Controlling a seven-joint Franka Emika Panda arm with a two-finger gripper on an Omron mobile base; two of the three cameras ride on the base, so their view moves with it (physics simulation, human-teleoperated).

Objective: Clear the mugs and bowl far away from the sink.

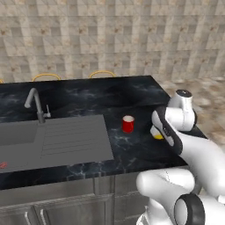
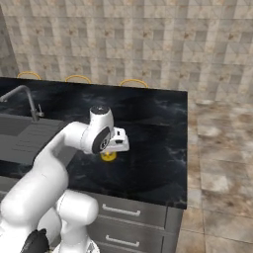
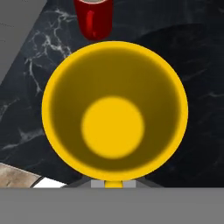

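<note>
My gripper (image 2: pixel 114 148) is closed on the yellow mug (image 3: pixel 114 109) well in from the tabletop's (image 1: pixel 132 94) right edge, red mug (image 1: pixel 128 124) stands near the sink (image 1: pixel 52 138), both not yet cleared.

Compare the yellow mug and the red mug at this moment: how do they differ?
The yellow mug is plain yellow inside and out; the red mug is red with a white inside. The yellow mug sits right under the arm's pincer, partly hidden by the arm in the base views; the red mug stands free, with nothing near it. The red mug is closer to the sink than the yellow mug. Both stand upright on the black counter.
</note>
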